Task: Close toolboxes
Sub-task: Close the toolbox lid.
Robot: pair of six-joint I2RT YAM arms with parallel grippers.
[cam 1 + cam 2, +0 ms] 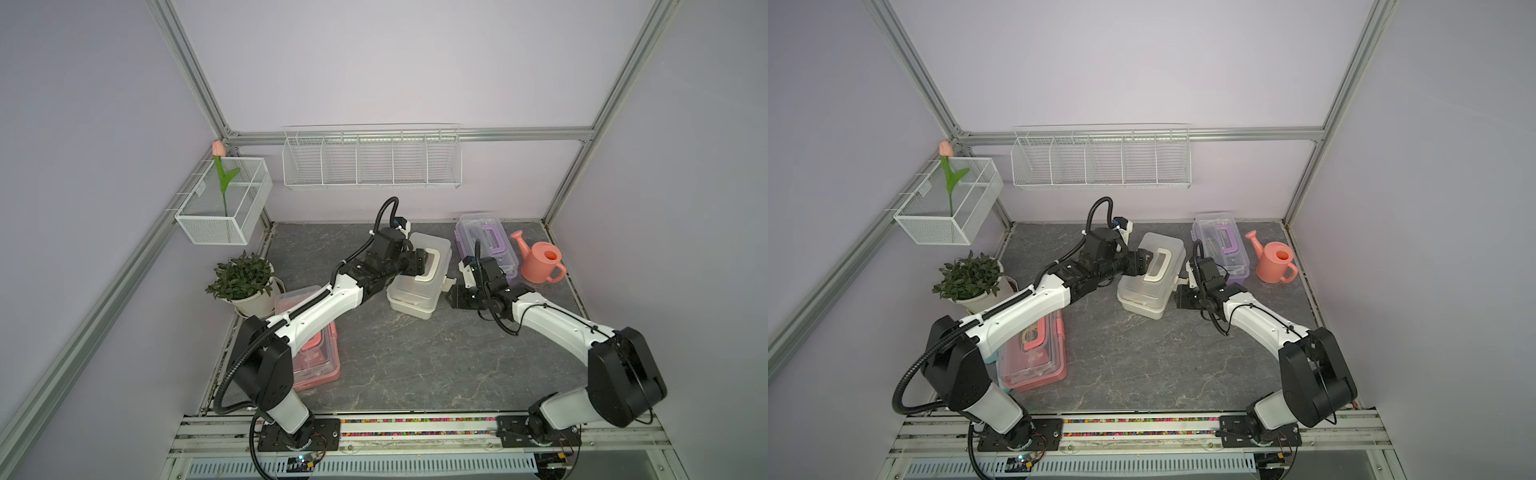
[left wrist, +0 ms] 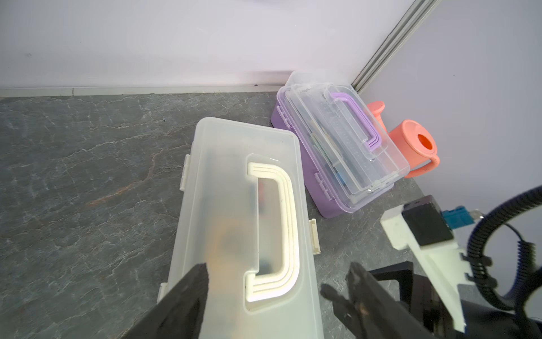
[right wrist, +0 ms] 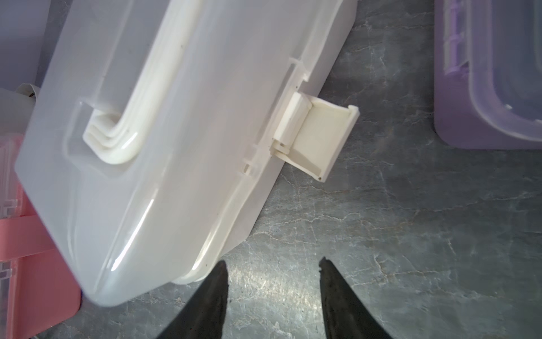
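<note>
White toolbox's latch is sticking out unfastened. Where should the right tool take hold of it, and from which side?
Best pinch the latch flap by its free outer lip, coming from the gap beside the purple toolbox. It juts out from the lid edge of the white toolbox, hinged there, so the lip is exposed. The open right tool sits on that side.

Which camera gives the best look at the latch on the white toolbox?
The right wrist view: the latch on the white toolbox is close up, flipped outward and unfastened. In both top views it is a small tab; the left wrist view shows it edge-on.
</note>
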